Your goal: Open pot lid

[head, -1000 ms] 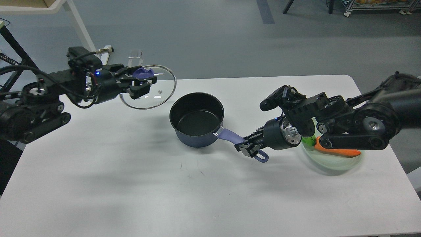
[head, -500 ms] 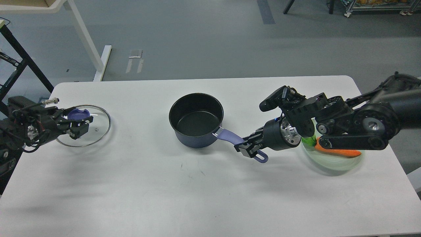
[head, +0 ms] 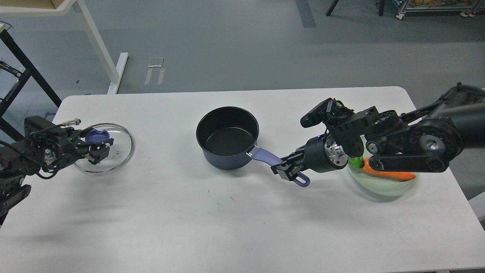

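White rectangular surface [head: 189,220] is carrying everything. Dark blue saucepan [head: 227,138] is sitting open mid-surface, right pincer [head: 286,168] clamping its purple handle [head: 265,155]. Round glass lid with purple knob [head: 108,148] is lying at the far left, well apart from the pan; left pincer [head: 96,146] is gripping the knob. Best finish, I'd say: confirm the lid is resting flat, open fingers fully, retreat straight without dragging the glass.
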{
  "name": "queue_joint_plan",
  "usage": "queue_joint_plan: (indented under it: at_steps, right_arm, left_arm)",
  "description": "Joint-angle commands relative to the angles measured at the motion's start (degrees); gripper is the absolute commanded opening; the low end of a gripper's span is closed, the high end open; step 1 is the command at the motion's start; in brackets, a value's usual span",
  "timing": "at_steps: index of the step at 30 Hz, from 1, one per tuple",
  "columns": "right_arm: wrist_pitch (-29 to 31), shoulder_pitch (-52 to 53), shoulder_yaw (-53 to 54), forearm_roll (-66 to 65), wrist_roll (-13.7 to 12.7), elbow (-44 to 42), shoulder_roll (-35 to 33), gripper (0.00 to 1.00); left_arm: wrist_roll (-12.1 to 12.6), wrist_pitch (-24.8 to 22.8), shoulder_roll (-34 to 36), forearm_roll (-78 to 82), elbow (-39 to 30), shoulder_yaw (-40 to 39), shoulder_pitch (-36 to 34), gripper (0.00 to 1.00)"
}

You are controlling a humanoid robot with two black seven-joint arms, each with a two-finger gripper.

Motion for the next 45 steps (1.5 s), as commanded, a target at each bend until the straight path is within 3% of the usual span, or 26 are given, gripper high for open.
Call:
queue_joint_plan:
  at_steps: [1,7,9,12,21,26,32,37,41,45]
  right_arm:
    - [0.0,0.0,0.0,0.0,0.0,-0.1,0.2,0.24]
    - [-0.1,0.0,0.2,0.1,0.0,-0.1,0.2,0.29]
    - [-0.2,0.0,0.3,0.1,0.0,-0.1,0.2,0.38]
    - [-0.3,0.0,0.5,0.1,0.2,-0.1,0.0,0.62]
    - [-0.4,-0.5,3.3,2.0,0.3,-0.5,-1.6,0.88]
    - [-0.5,-0.9,8.5,5.7,0.4,-2.3,-4.8,0.96]
    - [-0.6,-5.9,21.4,11.9,0.5,-6.0,-12.6,0.98]
    - [-0.5,-18.2,41.4,15.3,0.5,-10.1,-18.7,0.99]
    - [-0.3,-27.4,58.3,18.8,0.4,-15.7,-18.9,1.0]
    - [-0.6,-32.2,68.7,22.0,0.3,-20.9,-18.0,1.0]
  left_arm:
    - [0.0,0.0,0.0,-2.2,0.0,-0.1,-0.2,0.95]
    - [0.0,-0.5,0.4,-9.7,0.0,-0.3,-0.8,0.99]
    - [0.0,-0.8,0.5,-12.7,0.0,-0.5,-1.3,0.99]
    - [0.0,-2.4,0.8,-18.1,-0.1,-0.5,-4.4,0.99]
    - [0.0,-11.2,0.9,-40.3,0.0,-0.8,-11.6,0.99]
    - [0.0,-11.8,0.5,-47.1,0.0,-1.9,-14.6,0.99]
    - [0.0,-14.5,-1.6,-64.2,0.0,-6.2,-14.9,0.99]
    - [0.0,-19.8,-6.0,-75.1,0.1,-12.4,-14.7,0.99]
    - [0.0,-20.3,-10.7,-79.0,0.1,-17.6,-14.1,0.99]
    - [0.0,-21.0,-14.2,-82.0,0.3,-22.2,-13.7,0.99]
